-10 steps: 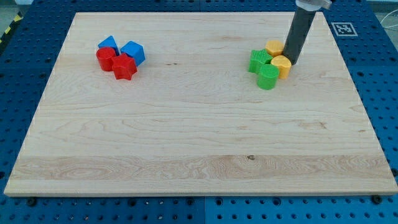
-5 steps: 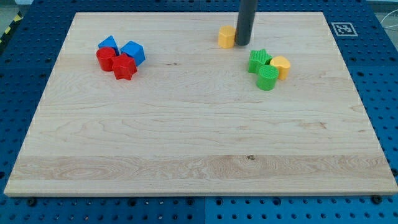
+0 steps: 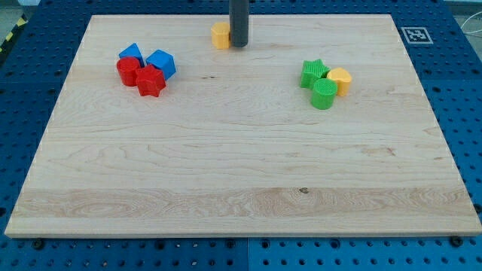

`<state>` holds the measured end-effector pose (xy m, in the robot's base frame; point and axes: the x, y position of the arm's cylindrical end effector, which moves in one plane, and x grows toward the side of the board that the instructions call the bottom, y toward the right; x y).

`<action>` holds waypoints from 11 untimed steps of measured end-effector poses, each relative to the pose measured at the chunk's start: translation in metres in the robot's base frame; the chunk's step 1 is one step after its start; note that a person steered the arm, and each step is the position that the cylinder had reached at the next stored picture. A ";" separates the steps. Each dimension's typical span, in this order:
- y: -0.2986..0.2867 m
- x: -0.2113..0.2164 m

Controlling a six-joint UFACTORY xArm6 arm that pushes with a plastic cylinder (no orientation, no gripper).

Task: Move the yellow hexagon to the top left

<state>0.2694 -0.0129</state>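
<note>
Touching my tip (image 3: 239, 45), seemingly: yellow hexagon (image 3: 220, 35), left.

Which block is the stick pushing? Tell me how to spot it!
Look along the wooden board's top edge, a little left of the middle, where the dark rod comes down. My tip sits right against the yellow hexagon, on its right side. It is the only block up there alone; the other yellow block sits beside two green ones at the view's right.
</note>
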 end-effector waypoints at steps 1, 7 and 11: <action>-0.015 -0.005; -0.105 -0.042; -0.159 -0.056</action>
<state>0.2138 -0.1718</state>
